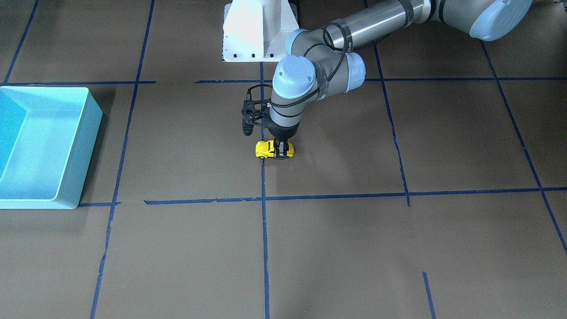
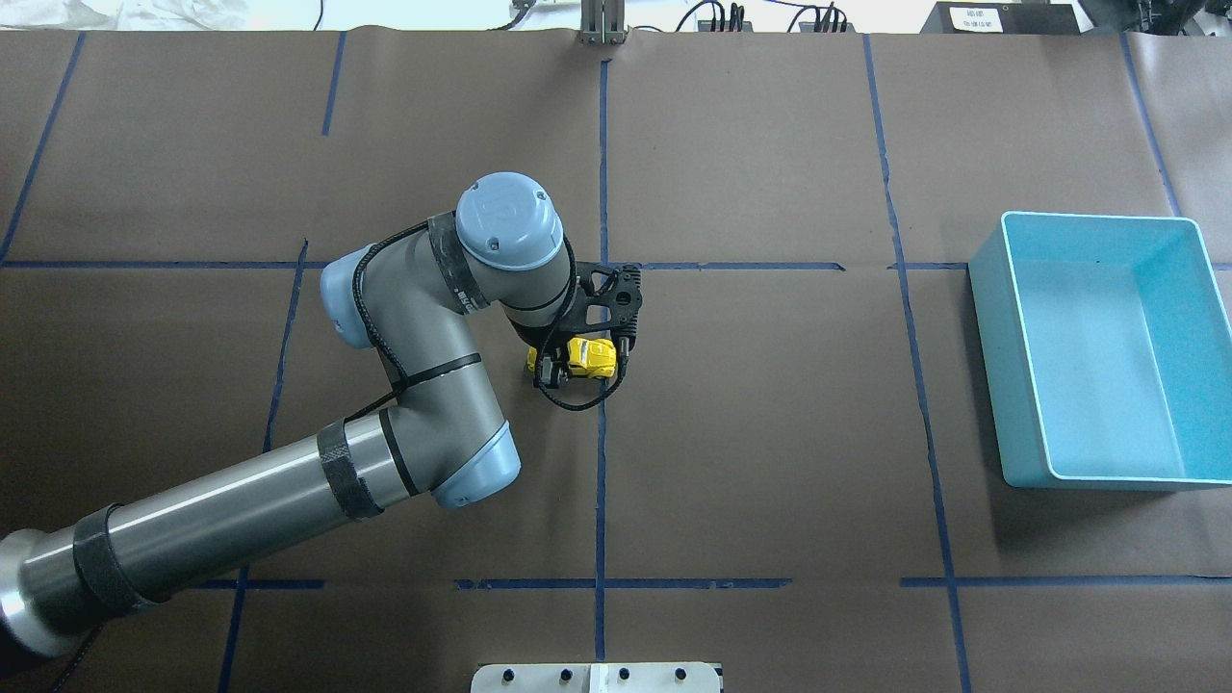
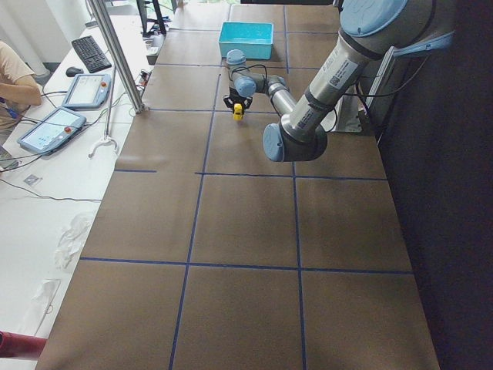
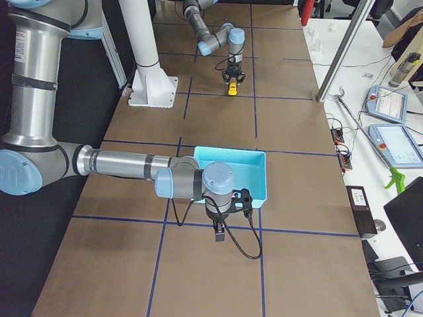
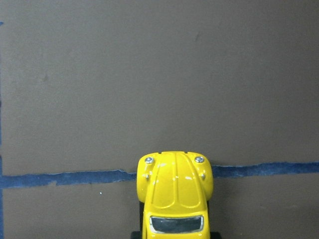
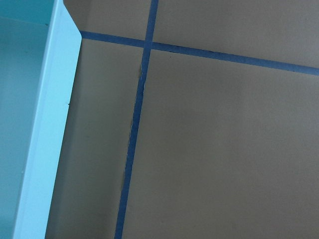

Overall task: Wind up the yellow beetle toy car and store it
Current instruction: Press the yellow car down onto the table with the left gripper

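Note:
The yellow beetle toy car (image 1: 267,149) is at table level on the brown paper near the middle of the table, over a blue tape line. My left gripper (image 1: 280,150) comes straight down on its rear half, with its fingers shut against the car's sides. The overhead view shows the car (image 2: 591,357) poking out from under the wrist, with the left gripper (image 2: 556,367) at its rear. In the left wrist view the car's hood (image 5: 174,191) fills the bottom centre. My right gripper (image 4: 219,235) hangs beside the light blue bin (image 4: 259,173); I cannot tell whether it is open or shut.
The light blue bin (image 2: 1001,375) stands at the table's right end in the overhead view, with nothing in it, and its wall (image 6: 50,124) shows in the right wrist view. A white robot base (image 1: 257,31) stands at the back. Blue tape lines cross the brown paper.

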